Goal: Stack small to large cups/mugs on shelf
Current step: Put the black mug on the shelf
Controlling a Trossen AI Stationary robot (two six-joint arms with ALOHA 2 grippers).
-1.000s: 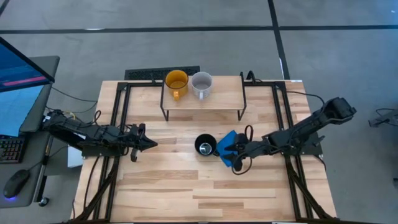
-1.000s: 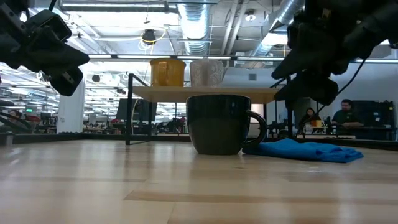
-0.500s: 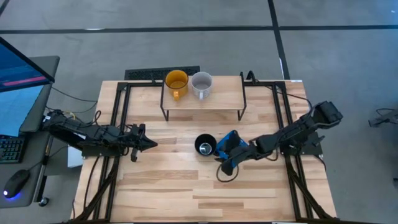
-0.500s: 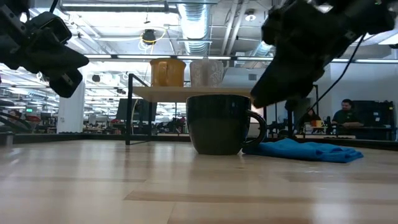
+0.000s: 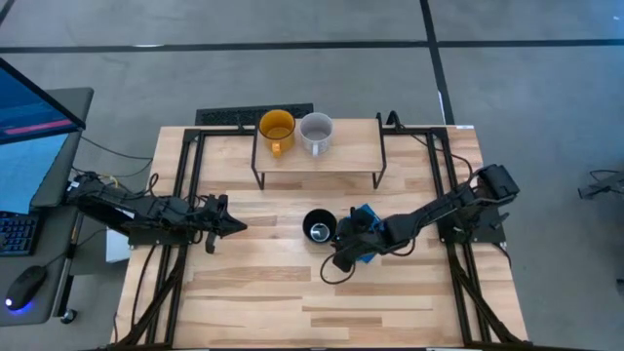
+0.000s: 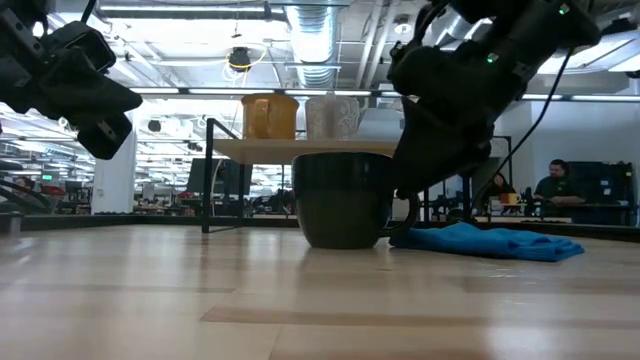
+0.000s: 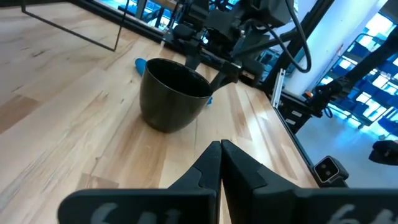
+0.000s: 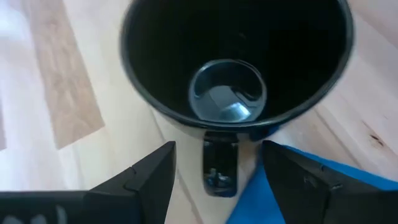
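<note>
Overhead: black mug (image 5: 319, 228) upright on the table (image 5: 253, 302) just right of frame centre, apart from the shelf (image 5: 346, 154) above it. Yellow mug (image 5: 276, 129) and white mug (image 5: 316, 132) side by side on the shelf's left half, touching or nearly so. Right gripper (image 5: 343, 247) low at the black mug's right, over the blue cloth (image 5: 365, 216), spread wide, nothing held. Left gripper (image 5: 231, 225) parked at mid-left, well apart from the mugs, clenched on nothing.

Level with the table: black mug (image 6: 342, 199) in the centre, handle on its right mostly masked by the right gripper (image 6: 425, 165); cloth (image 6: 488, 241) flat at lower right; shelf (image 6: 320, 149) behind, both lighter mugs on top.

Left wrist: fingers (image 7: 219, 163) pressed together at bottom centre, black mug (image 7: 174, 93) ahead, the right arm beyond it.

Right wrist: black mug (image 8: 236, 59) filling the upper frame, handle (image 8: 220, 162) between the two splayed fingers (image 8: 152, 174), neither touching it yet.

Probably a reach for the handle. Best done by keeping the handle centred in the gap, descending until both pads flank it fully, closing without snagging the cloth, then lifting straight up so the mug neither tips nor slides. Free room on the shelf's right half.
</note>
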